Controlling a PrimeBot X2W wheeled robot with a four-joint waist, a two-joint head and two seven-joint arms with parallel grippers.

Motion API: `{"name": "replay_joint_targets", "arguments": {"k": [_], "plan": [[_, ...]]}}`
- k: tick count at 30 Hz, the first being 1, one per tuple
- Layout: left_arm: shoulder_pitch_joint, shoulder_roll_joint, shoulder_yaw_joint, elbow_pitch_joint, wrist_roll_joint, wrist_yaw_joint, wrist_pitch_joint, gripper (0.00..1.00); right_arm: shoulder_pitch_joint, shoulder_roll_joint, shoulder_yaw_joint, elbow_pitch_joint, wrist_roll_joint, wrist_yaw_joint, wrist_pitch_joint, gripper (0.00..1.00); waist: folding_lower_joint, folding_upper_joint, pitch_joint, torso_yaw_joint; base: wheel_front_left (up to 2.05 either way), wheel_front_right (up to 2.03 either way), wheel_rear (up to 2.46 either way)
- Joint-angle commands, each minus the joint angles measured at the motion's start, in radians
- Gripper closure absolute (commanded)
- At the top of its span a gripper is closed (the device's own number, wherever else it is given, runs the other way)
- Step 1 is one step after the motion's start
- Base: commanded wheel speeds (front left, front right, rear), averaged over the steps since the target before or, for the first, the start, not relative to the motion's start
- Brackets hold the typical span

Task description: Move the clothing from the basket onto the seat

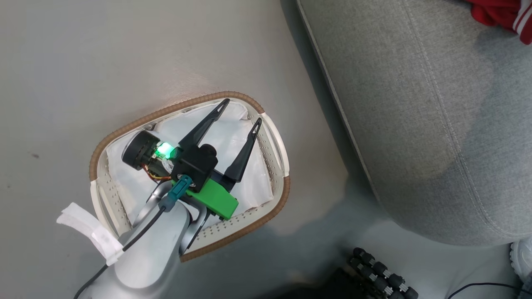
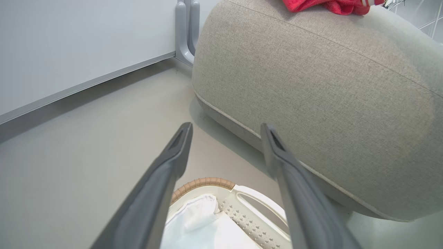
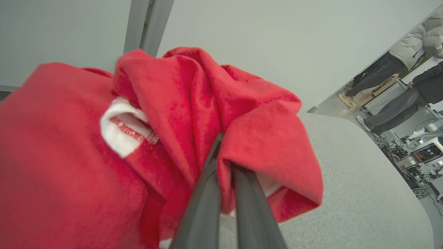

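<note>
Step in hand: delivery onto the seat. Right gripper (image 3: 224,157), jaws closed, pinches a fold of the red clothing (image 3: 193,103) over the grey seat (image 3: 346,173). The bunched fabric looks low over the cushion. Whether its underside already rests there is hidden.

Head view: clothing (image 1: 498,14) sits at the far top corner, on the seat (image 1: 415,104), well apart from the basket (image 1: 166,110) on the floor (image 1: 124,50). Left wrist view agrees: red cloth (image 2: 322,5) on top of the seat (image 2: 311,86).

Left gripper (image 1: 242,111) hangs over the basket, jaws spread wide and holding nothing. Its own camera shows the left gripper (image 2: 226,127) above the basket rim (image 2: 204,182) and the white lining (image 2: 200,214).

Next move, by my reading: part the right jaws so the cloth drops and settles on the cushion, then lift clear without dragging a fold along. The fabric is soft and may cling to the fingers.

Count:
- Baskets: one. Inside I see white lining (image 1: 228,141) and no red. The arm covers part of the bottom.
- Seats: one.
- Red clothing: one bunched mass; whether one shirt or two, cannot tell. One white label (image 3: 121,133) shows.
- Grippers: two.
- People: two, standing far off in the right wrist view, (image 3: 391,67) and (image 3: 412,100).

Judgement: basket appears emptied, and the task is near its end once the cloth is released.
</note>
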Motion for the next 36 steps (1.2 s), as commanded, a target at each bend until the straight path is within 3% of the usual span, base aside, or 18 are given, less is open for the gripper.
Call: {"name": "replay_joint_targets", "arguments": {"k": [1,4,5,6,7,20,28,36], "plan": [[0.001,0.007,0.005,-0.002,-0.001,0.006,0.000,0.00,0.031,0.022,0.011,-0.013,0.022,-0.001,-0.004,1.00,-0.0001,-0.0001,-0.008,-0.006,0.00,0.00,0.00],[0.009,0.007,0.006,0.002,-0.001,0.008,0.000,0.00,0.077,0.031,0.028,-0.044,0.052,-0.001,-0.004,1.00,-0.0001,-0.0001,-0.020,-0.013,0.00,0.00,0.00],[0.012,0.006,0.007,0.004,-0.002,0.007,0.000,0.00,0.096,0.036,0.038,-0.057,0.060,-0.001,-0.004,0.86,-0.0001,-0.0001,-0.026,-0.015,0.00,0.00,0.00],[0.014,0.004,0.006,0.006,-0.002,0.007,0.000,0.00,0.112,0.044,0.046,-0.068,0.070,-0.001,-0.004,0.63,-0.0001,-0.0001,-0.031,-0.017,0.00,0.00,0.00],[0.019,-0.001,0.007,0.009,-0.004,0.008,0.000,0.00,0.148,0.050,0.053,-0.096,0.086,-0.001,-0.004,0.00,-0.0001,-0.0001,-0.046,-0.018,0.00,0.00,0.00],[0.057,-0.067,0.023,0.015,-0.034,-0.001,0.000,0.00,0.353,0.061,0.094,-0.226,0.100,-0.001,-0.004,0.00,-0.0001,-0.0001,-0.208,0.011,0.00,0.00,0.00],[0.101,-0.112,0.064,0.016,-0.074,-0.005,0.000,0.00,0.377,0.044,0.082,-0.264,0.082,-0.001,-0.004,0.00,-0.0001,-0.0001,-0.343,0.081,0.00,0.00,0.00],[0.171,-0.136,0.170,-0.005,-0.102,0.009,0.000,0.00,0.403,0.092,0.041,-0.300,0.080,-0.001,-0.004,0.00,-0.0001,-0.0001,-0.451,0.175,0.00,0.00,0.00]]}}
